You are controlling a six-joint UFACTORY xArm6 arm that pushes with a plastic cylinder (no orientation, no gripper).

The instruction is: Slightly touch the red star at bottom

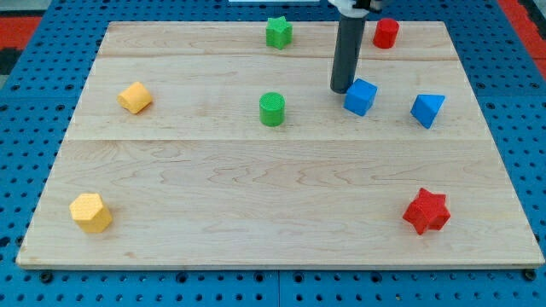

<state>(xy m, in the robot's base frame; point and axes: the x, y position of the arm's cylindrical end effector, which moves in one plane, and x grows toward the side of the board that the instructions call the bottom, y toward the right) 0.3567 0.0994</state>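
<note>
The red star [426,211] lies near the view's bottom right corner of the wooden board [213,188]. My tip [341,89] is far from it, up near the view's top, just left of a blue cube [361,96] and close to touching it. The dark rod rises from the tip to the top edge of the view.
A blue triangular block [427,110] lies right of the blue cube. A red cylinder [386,33] and a green star [278,32] sit along the top edge. A green cylinder [271,109] is mid-board. A yellow block [135,97] is at left, a yellow hexagon [90,212] at bottom left.
</note>
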